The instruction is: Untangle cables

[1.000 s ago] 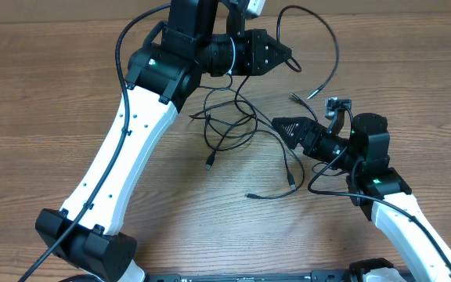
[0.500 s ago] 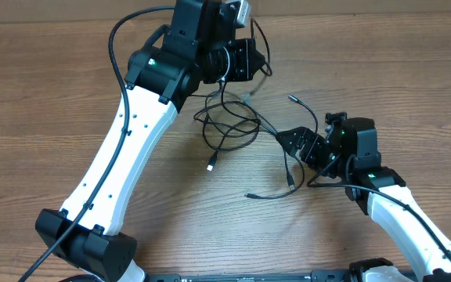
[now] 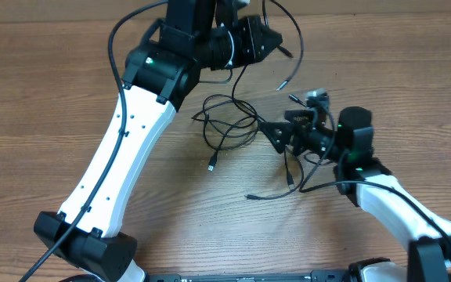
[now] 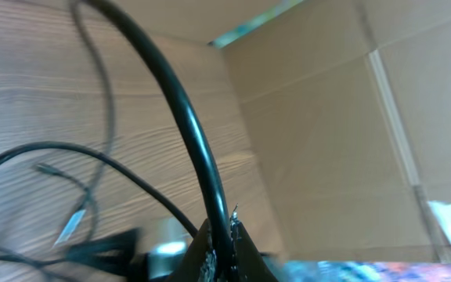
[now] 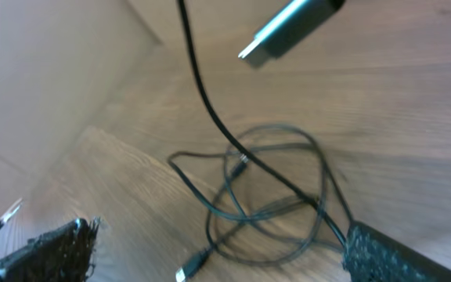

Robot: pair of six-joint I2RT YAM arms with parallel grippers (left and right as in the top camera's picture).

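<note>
Several thin black cables lie in a tangle (image 3: 229, 121) on the wooden table, with loose plug ends (image 3: 210, 164) trailing toward the front. My left gripper (image 3: 268, 39) is raised at the back and shut on one black cable (image 4: 186, 125). That cable arcs up and hangs down to a silver-tipped plug (image 3: 283, 84), which also shows in the right wrist view (image 5: 288, 27). My right gripper (image 3: 276, 131) is open just right of the tangle. In its wrist view its fingers (image 5: 218, 251) spread wide with the tangle (image 5: 265, 188) beyond them, and one strand runs past the right finger.
Two more cable ends (image 3: 249, 196) (image 3: 290, 180) lie in front of the right gripper. The left arm (image 3: 131, 133) spans the table's left middle. A cardboard wall (image 4: 343, 117) stands at the back.
The left gripper swung left, then back right and up with its cable, so the hanging plug moved. The right gripper moved left, closer to the tangle.
</note>
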